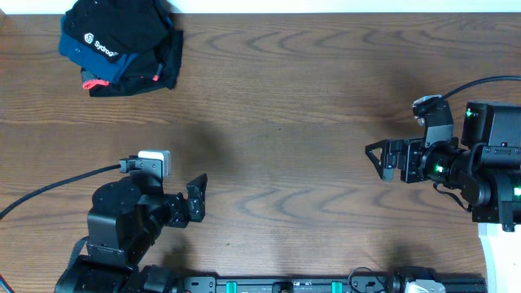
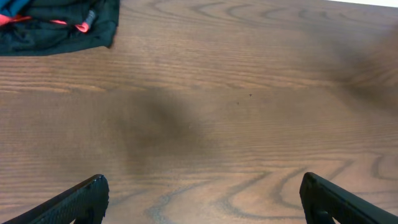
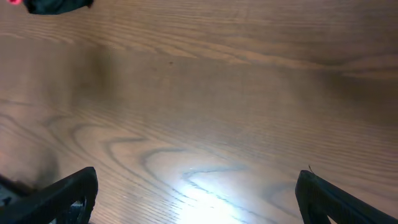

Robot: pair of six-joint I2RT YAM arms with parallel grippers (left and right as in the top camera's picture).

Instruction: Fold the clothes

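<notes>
Black clothes, likely soft and light, bunched far left.
Pinch a loose edge; your left hand and right hand gape apart, empty.

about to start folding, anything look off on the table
Nothing spilled or damaged. The black garment lies crumpled in a heap with a blue garment at the table's far left corner, away from the open left gripper and right gripper.

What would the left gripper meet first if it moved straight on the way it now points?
Probably only the bare table: the left gripper is open, and nothing but wood lies ahead between its fingers. The clothes sit well off to its left, out of that line. Depth is unclear.
</notes>
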